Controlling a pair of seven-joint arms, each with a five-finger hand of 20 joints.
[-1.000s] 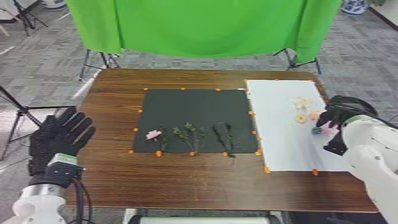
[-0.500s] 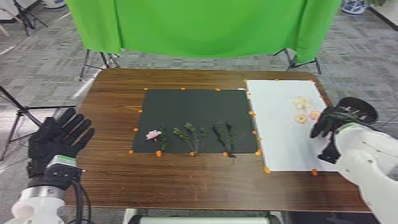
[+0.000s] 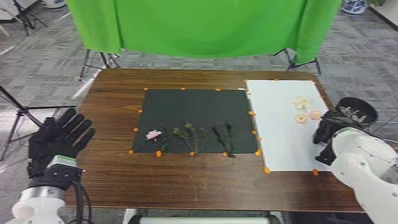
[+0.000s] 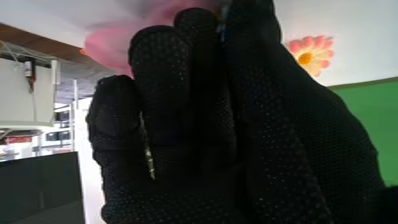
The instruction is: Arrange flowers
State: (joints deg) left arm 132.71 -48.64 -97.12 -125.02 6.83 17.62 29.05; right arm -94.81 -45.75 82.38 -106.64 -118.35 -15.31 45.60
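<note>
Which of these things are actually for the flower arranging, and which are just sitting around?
For the job:
- pink flower and green sprigs on the black mat
- pale flowers on the white sheet
- pink petals by the right hand

Probably just around:
- green cloth
- tripod
- blue-and-white pot on the floor

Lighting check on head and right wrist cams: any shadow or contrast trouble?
Head view: fairly even light, but dark stems nearly merge with the black mat. Right wrist view: right hand very dark, grey shading beside the pink petals.
</note>
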